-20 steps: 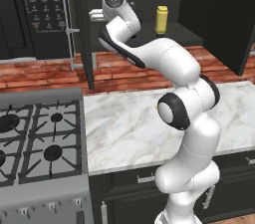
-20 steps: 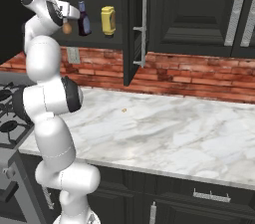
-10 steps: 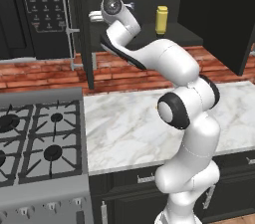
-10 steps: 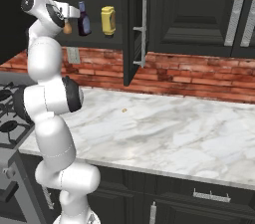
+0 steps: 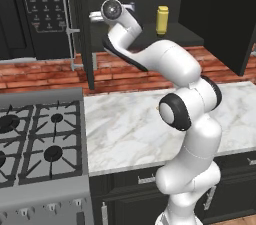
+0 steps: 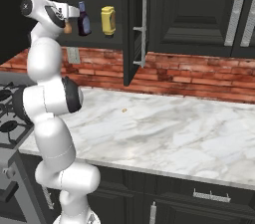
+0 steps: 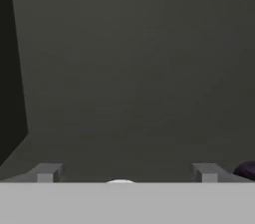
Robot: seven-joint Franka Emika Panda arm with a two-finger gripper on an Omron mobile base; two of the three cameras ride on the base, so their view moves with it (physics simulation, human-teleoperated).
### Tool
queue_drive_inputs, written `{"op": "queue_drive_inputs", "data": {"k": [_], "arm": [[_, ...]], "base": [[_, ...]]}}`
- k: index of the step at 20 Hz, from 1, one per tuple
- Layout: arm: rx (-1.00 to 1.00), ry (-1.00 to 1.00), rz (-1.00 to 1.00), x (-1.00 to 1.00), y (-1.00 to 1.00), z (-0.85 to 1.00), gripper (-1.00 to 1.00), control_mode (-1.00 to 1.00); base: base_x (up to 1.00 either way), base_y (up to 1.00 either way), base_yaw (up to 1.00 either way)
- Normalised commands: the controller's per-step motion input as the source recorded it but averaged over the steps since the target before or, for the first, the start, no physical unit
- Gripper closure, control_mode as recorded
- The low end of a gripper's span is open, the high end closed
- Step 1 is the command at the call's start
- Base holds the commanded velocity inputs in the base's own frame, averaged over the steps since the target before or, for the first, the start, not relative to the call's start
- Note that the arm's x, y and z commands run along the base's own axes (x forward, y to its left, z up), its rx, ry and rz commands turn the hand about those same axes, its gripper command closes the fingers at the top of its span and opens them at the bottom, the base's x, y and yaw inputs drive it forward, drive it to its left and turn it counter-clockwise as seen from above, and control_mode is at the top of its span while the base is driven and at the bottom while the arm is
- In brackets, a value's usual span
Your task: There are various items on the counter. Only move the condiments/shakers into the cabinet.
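Hand view: gripper (image 7: 127, 175) wide, jaws far apart at frame bottom, nothing between but a pale shaker top (image 7: 120, 183) low centre. Sauce bottle (image 7: 246, 170) edge at lower right, just outside the right finger. Right base view, upper left: shaker (image 6: 67, 28) just under the hand, sauce bottle beside it, yellow bottle (image 6: 108, 20) next, all on cabinet (image 6: 130, 39) shelf. Orange speck (image 6: 124, 110) on counter (image 6: 164, 133), mid-frame.

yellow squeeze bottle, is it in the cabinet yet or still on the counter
In the cabinet: the yellow squeeze bottle stands upright on its shelf beside the sauce bottle.
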Motion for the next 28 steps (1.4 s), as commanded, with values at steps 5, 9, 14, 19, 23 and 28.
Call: {"op": "queue_drive_inputs", "data": {"k": [5, 9, 14, 19, 23, 28], "arm": [[-0.03, -0.1, 0.0, 0.04, 0.0, -0.13, -1.0, -1.0], [-0.06, -0.13, 0.0, 0.11, 0.0, -0.19, -1.0, -1.0], [-0.06, -0.14, 0.0, 0.21, 0.0, -0.23, -1.0, -1.0], [-0.02, -0.05, 0.0, 0.06, 0.0, -0.07, -1.0, -1.0], [0.0, -0.09, 0.0, -0.26, 0.0, 0.01, -1.0, -1.0], [0.0, -0.26, -0.01, -0.92, 0.0, 0.07, -1.0, -1.0]], "base": [[0.0, 0.0, 0.0], [0.0, 0.0, 0.0], [0.0, 0.0, 0.0], [0.0, 0.0, 0.0], [0.0, 0.0, 0.0], [0.0, 0.0, 0.0]]}}
